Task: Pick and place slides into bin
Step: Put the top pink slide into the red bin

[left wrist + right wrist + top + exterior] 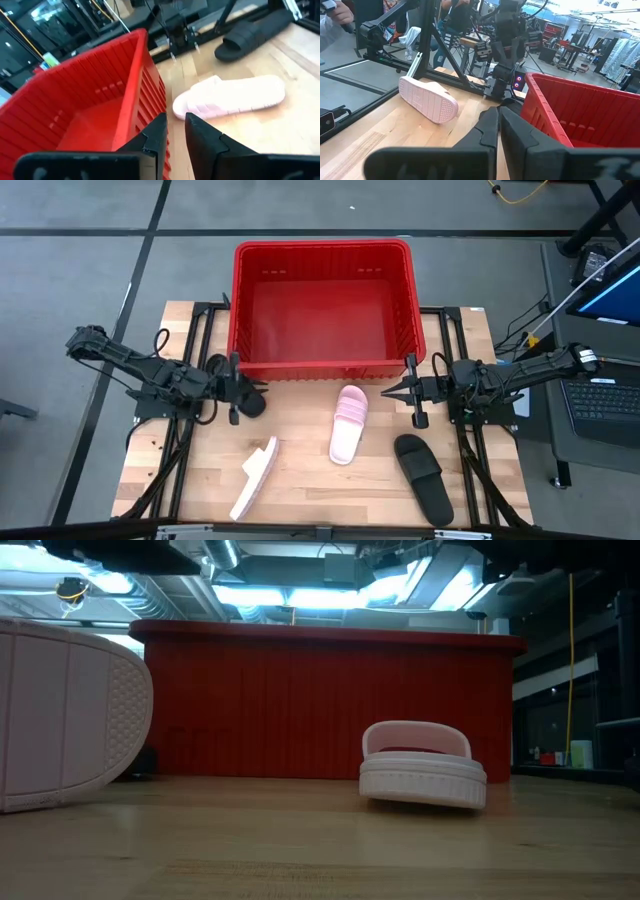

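Four slides lie on the tabletop: an upright pink slide [349, 424] at centre, just before the bin [322, 265]; a second pink slide [254, 477], on edge, near the front-left; a black slide [423, 477] front-right; a second black slide under the left gripper. Probably light, flexible foam; grip the strap. The bin appears empty. The left gripper [236, 388] and right gripper [413, 391] are nearly closed, holding nothing.

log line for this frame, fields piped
bin empty | pink slides on table | black slides on table | left gripper nearly shut, moving | right gripper shut, idle

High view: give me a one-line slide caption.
Empty red bin behind two pink slides and two black slides; left pincer and right pincer flank its front wall.
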